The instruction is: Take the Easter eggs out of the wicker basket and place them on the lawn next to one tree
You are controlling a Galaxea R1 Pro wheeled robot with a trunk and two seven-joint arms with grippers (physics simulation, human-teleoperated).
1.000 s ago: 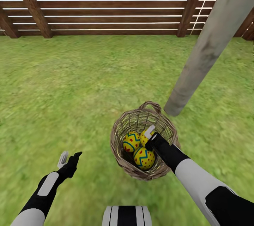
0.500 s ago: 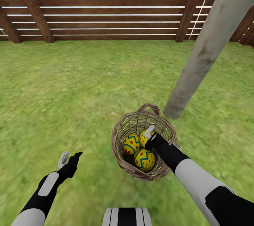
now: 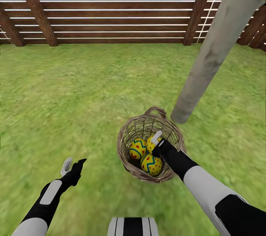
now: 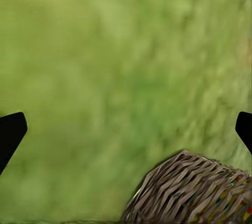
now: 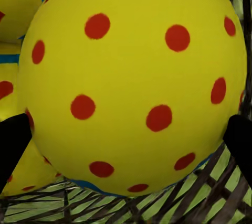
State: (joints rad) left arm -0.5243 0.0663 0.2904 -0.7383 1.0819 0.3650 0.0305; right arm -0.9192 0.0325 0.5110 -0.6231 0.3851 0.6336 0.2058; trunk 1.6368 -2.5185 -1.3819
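Mottled green lawn (image 3: 81, 92) covers the scene, flat. Brown fence (image 3: 111, 7) of horizontal slats with slanted posts runs across 12 o'clock in head view. Pale grey-brown tree trunk (image 3: 214, 48) leans in from 1 o'clock, base on the grass just past the basket.

Wicker basket (image 3: 127, 155) sits on the lawn right of centre, loop handle at its far rim, close to the trunk base but apart from it. Three Easter eggs inside, touching each other: one at 9 o'clock of the basket (image 3: 137, 148), one at 6 o'clock (image 3: 151, 164), a third (image 3: 150, 143) partly hidden behind the right gripper (image 3: 156, 141).

Right gripper is down inside the basket; right wrist view has a red-dotted egg sitting between the two dark fingertips (image 5: 13, 145). Contact: can't tell.

Left gripper (image 3: 72, 165) hovers over grass at 8 o'clock, fingers spread, holding nothing; basket's woven wall is visible in left wrist view.

No brands, labels or readable text.
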